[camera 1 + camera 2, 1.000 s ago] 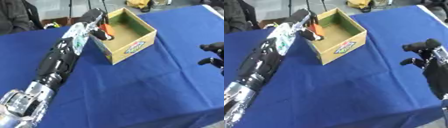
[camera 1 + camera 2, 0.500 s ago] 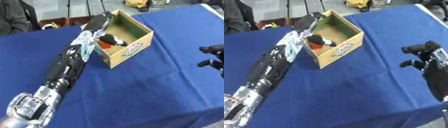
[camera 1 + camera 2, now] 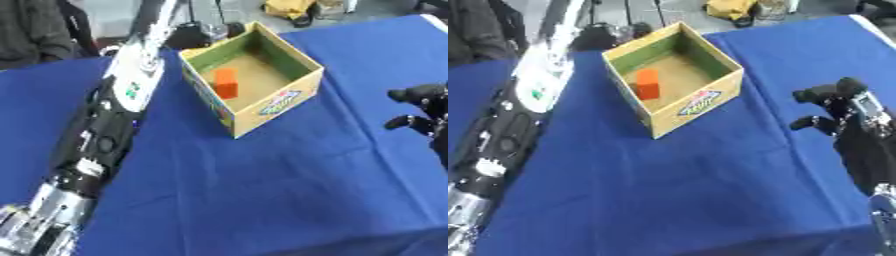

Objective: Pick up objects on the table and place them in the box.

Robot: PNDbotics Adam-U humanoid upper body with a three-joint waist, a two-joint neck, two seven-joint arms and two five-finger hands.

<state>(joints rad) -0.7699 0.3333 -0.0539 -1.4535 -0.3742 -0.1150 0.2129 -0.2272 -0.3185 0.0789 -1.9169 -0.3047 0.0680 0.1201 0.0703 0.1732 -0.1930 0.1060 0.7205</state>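
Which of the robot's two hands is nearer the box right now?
The left hand, fingers open, empty, at the top edge beside the box. The left arm passes the box, its hand partly in sight.

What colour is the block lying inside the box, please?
Orange block, clearest in the left eye view.

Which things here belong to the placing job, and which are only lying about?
Job: open cardboard box; orange block inside it; left robot hand.
Lying about: blue tablecloth; yellow bag beyond the table.
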